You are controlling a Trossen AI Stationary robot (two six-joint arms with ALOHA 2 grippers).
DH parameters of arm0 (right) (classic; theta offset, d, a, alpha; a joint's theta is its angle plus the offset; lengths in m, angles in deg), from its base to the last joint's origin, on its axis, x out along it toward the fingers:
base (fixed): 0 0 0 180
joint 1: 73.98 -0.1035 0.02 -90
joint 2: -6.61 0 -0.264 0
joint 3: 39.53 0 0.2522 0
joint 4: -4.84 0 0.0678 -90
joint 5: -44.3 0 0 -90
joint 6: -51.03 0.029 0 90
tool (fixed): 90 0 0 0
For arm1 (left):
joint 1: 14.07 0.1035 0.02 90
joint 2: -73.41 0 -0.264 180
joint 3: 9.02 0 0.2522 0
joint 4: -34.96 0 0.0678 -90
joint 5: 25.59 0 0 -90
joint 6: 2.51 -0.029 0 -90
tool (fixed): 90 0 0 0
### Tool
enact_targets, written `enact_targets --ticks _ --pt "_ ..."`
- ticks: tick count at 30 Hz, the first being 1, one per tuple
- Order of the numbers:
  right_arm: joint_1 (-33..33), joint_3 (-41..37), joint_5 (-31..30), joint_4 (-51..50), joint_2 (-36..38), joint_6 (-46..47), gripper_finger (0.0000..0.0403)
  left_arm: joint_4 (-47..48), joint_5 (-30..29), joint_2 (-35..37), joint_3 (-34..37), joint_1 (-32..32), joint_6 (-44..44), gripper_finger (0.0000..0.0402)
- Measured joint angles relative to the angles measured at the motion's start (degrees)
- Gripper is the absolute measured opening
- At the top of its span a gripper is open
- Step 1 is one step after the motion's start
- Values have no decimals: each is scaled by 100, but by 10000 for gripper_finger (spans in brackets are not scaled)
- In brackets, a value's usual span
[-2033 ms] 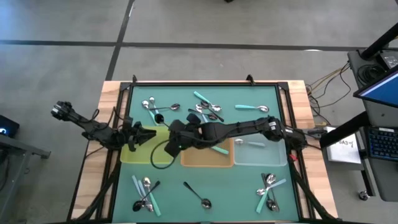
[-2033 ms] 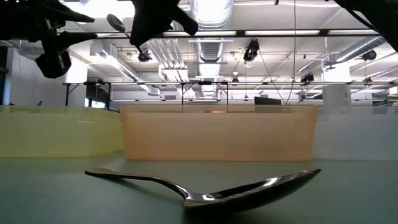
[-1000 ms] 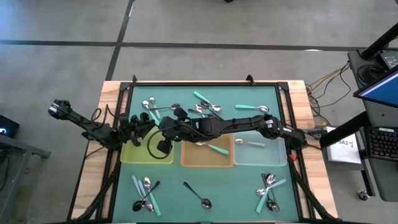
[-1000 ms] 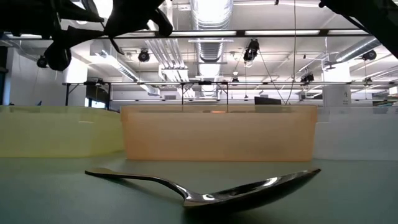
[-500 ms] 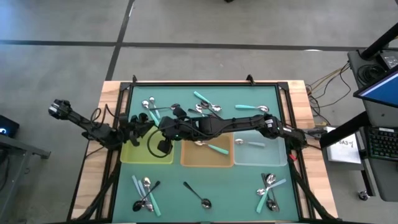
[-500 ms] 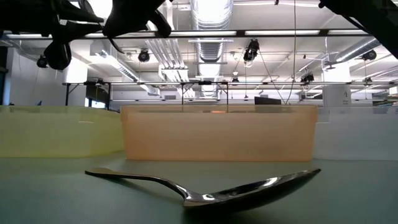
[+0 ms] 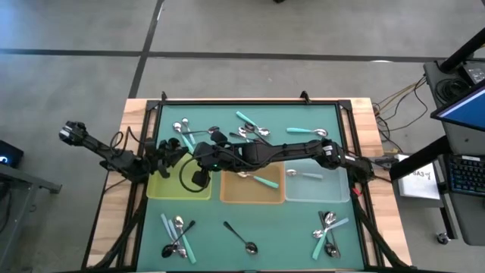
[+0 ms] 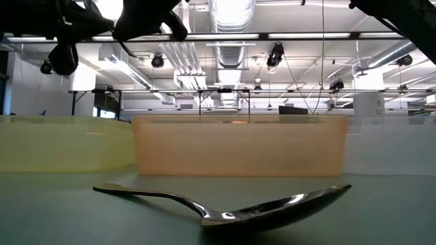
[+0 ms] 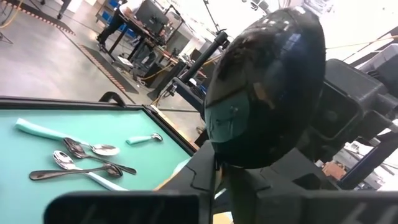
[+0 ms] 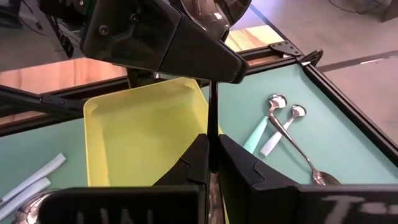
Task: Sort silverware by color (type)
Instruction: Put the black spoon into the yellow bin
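**Black-handled spoon held over the yellow tray**

High view: the right end effector [image 7: 198,157] is reached across the surface to the yellow tray [image 7: 161,189], at the left of the three trays, where it nearly meets the left end effector [image 7: 168,157]. A spoon cannot be made out between them here. The orange tray [image 7: 250,194] holds a teal-handled spoon [image 7: 263,180]; the clear tray [image 7: 318,191] holds a pale one. Loose silverware is scattered in clusters far left, far centre, near left [image 7: 176,235] and near right [image 7: 327,231] on the matte green mat.

Low view: a glossy all-metal-looking spoon [image 8: 231,207] lies on the mat in front of the translucent orange tray, its long axis running left to right. Both arms hang dark at the upper left.

Left wrist view: the glossy dark bowl of the black spoon looms close to the camera; the left fingers are closed on the spoon. Spoons lie on the mat beyond.

Right wrist view: the right fingers are closed narrowly on a thin black spoon handle [image 10: 213,112], its long axis running straight ahead from the end effector, above the smooth plastic floor of the yellow tray. The drop point is judged to lie directly below, but the left arm is the better placed.
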Motion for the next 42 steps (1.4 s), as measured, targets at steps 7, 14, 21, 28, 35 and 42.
enact_targets --ticks 7,14,21,28,35,42 --pt "0 0 70 -447 93 336 29 37 -14 -2 0 -3 0 2" --pt "21 3 55 -1815 659 587 106 540 -305 117 -2 1 -20 0" --pt "-51 4 43 -4172 1271 1894 151 2873 830 428 -94 -6 1488 0" --pt "-548 -69 881 -5737 1364 3202 145 7043 1933 248 -1336 -6 2928 0" --pt "-1250 -245 1649 -5763 1227 3892 127 8862 2347 -201 -2782 -3 2696 0" --pt "-1676 -968 1912 -5778 1224 4859 118 9451 3014 -886 -3055 -3 2324 4"
